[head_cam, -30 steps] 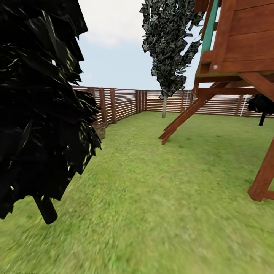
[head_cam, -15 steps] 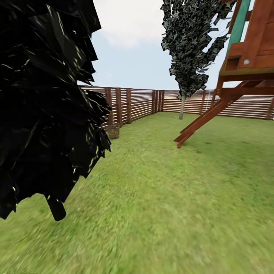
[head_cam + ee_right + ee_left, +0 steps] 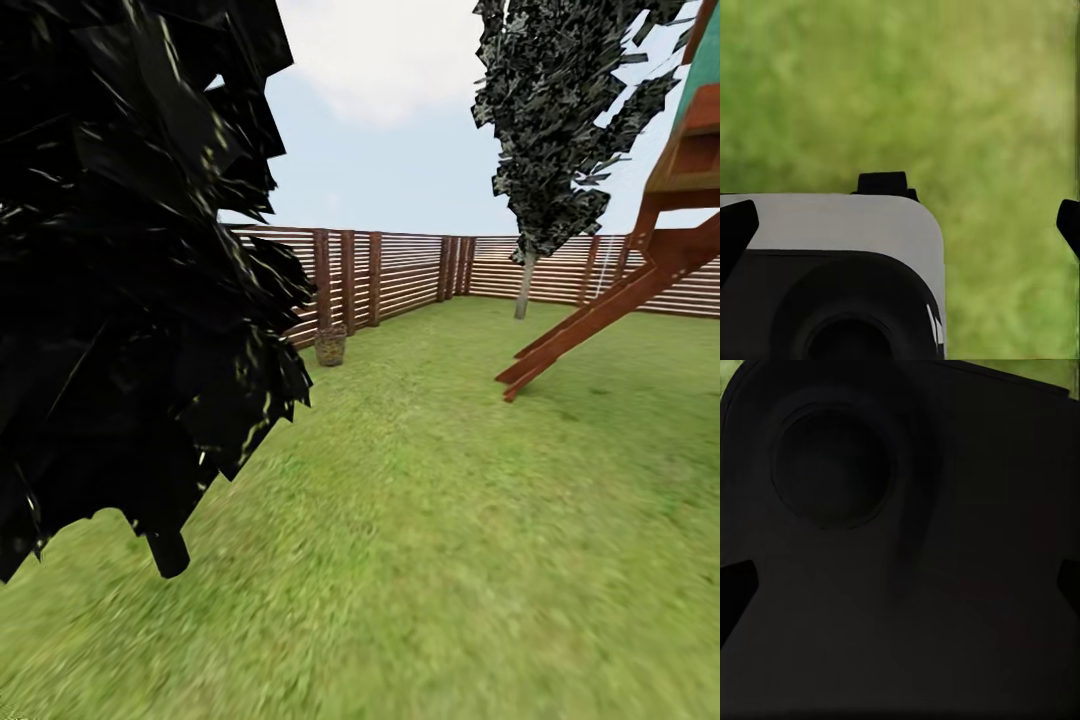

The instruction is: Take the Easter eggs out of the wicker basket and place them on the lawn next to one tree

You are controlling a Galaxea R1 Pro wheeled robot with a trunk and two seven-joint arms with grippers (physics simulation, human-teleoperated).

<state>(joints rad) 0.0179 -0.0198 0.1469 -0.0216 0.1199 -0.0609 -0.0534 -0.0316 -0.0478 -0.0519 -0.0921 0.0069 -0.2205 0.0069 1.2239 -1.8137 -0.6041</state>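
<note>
The lawn (image 3: 470, 540) of mottled green grass spreads ahead in the head view. A small tan-brown round thing, seemingly the wicker basket (image 3: 330, 345), stands far off by the slatted fence (image 3: 400, 270); no eggs can be made out at this distance. A tree (image 3: 524, 285) with a thin pale trunk and a dark green crown rises at the back right. In the left wrist view my left gripper (image 3: 900, 585) has its dark fingertips (image 3: 735, 589) wide apart over a dark robot part. My right gripper (image 3: 900, 229) is open over grass, empty.
An all-black tree (image 3: 130, 280) looms close at the left, its short trunk (image 3: 168, 552) on the grass. A red-brown wooden play structure (image 3: 610, 310) slants down at the right. The fence meets in a corner at the back. A grey and black robot part (image 3: 832, 277) lies under the right gripper.
The whole head picture has slid to the right, so the camera has turned left. The basket has come out from behind the black tree's crown. The play structure has slipped toward the right edge.
</note>
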